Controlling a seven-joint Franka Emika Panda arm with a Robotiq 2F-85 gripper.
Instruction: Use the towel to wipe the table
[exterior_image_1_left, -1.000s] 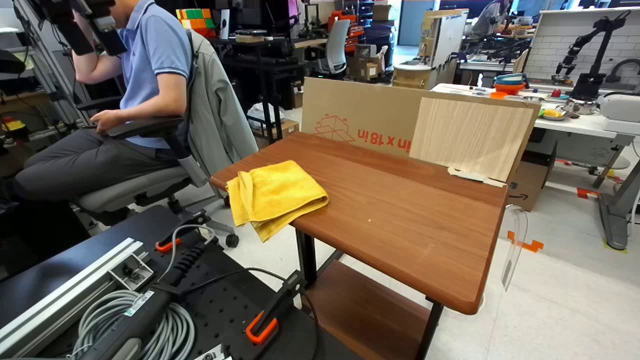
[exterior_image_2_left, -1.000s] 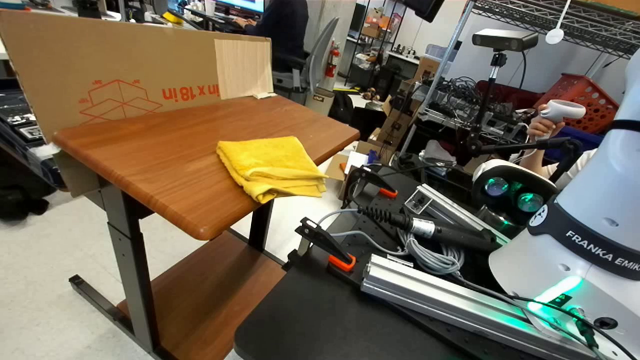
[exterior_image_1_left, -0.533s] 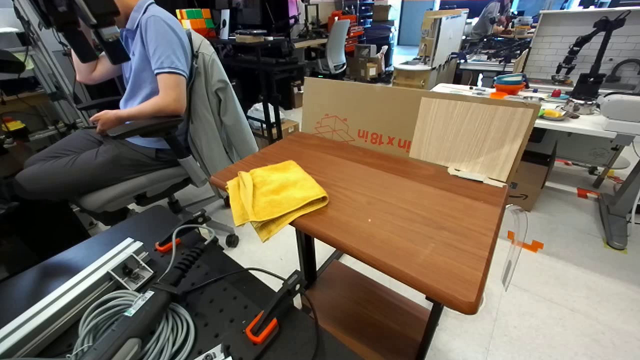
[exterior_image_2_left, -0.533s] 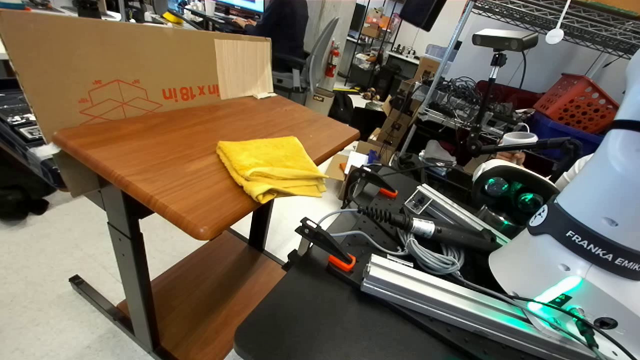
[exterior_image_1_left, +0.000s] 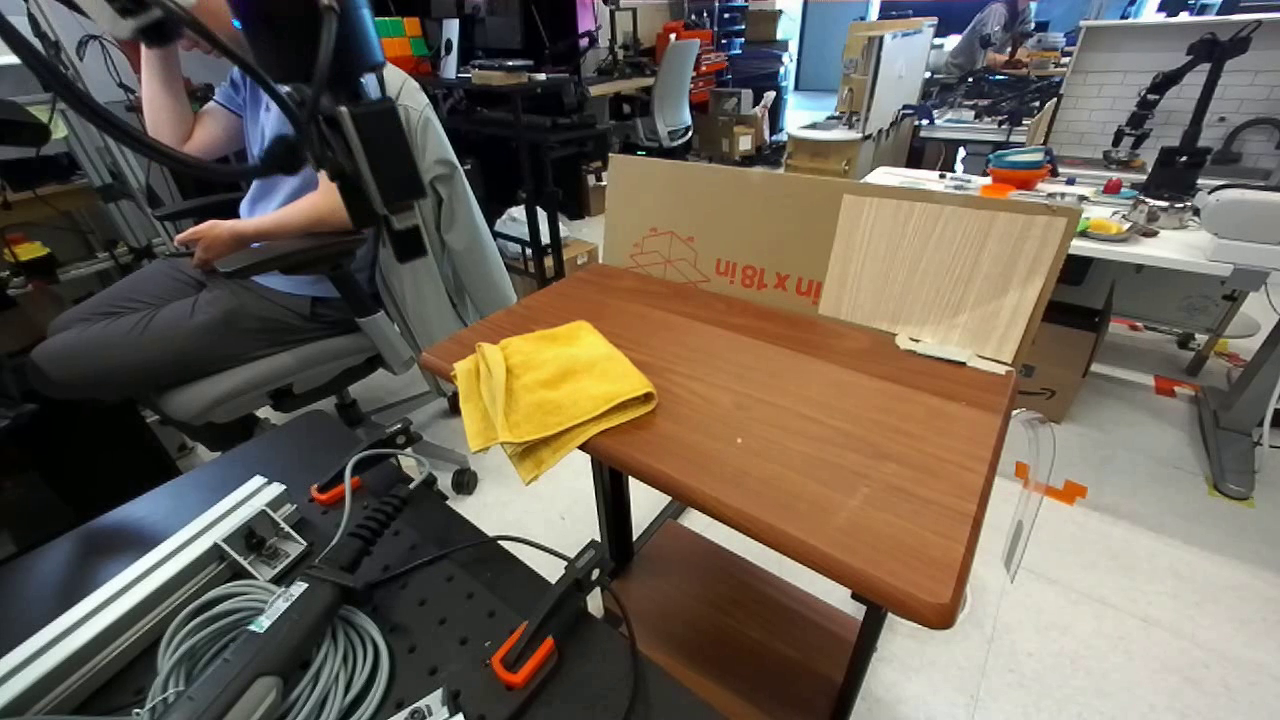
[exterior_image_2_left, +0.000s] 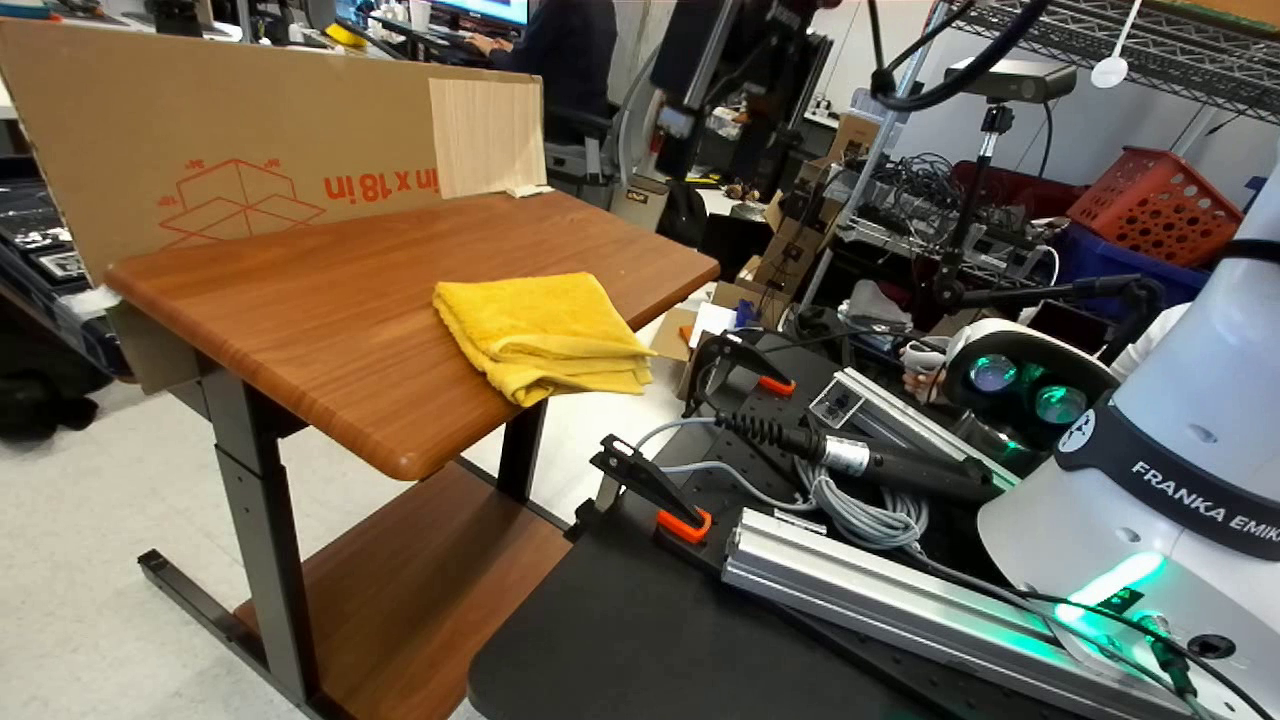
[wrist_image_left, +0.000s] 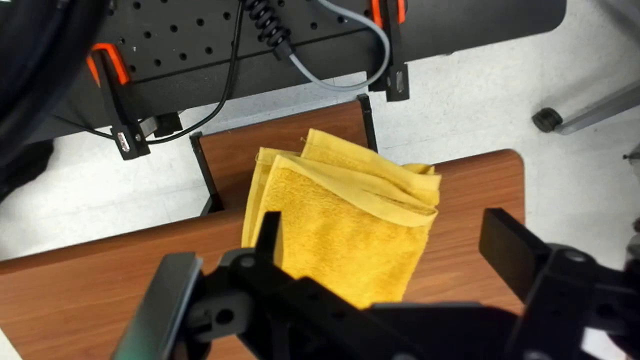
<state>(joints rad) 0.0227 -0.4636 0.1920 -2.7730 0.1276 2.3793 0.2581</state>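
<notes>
The folded yellow towel (exterior_image_1_left: 560, 385) lies on the brown wooden table (exterior_image_1_left: 800, 440), with part of it hanging over the edge. It also shows in an exterior view (exterior_image_2_left: 540, 320), near the corner of the table (exterior_image_2_left: 300, 310). My gripper (wrist_image_left: 386, 235) is open and empty in the wrist view, with its two black fingers wide apart. The towel (wrist_image_left: 345, 245) shows below and between the fingers, its lower part hidden by the gripper. In both exterior views the gripper (exterior_image_1_left: 405, 230) is high above the table and apart from the towel.
A cardboard sheet (exterior_image_2_left: 330, 130) stands along the table's far edge, with a light wood panel (exterior_image_1_left: 940, 270) against it. A black bench (exterior_image_1_left: 440, 590) near the table holds clamps (exterior_image_1_left: 525, 650), a coiled cable (exterior_image_1_left: 345, 660) and an aluminium bar (exterior_image_1_left: 130, 590). A seated person (exterior_image_1_left: 300, 180) is close by.
My gripper and arm have come down and forward, further into both exterior views, towards the table. The person's hand with the white controller has lowered. The towel has not moved.
</notes>
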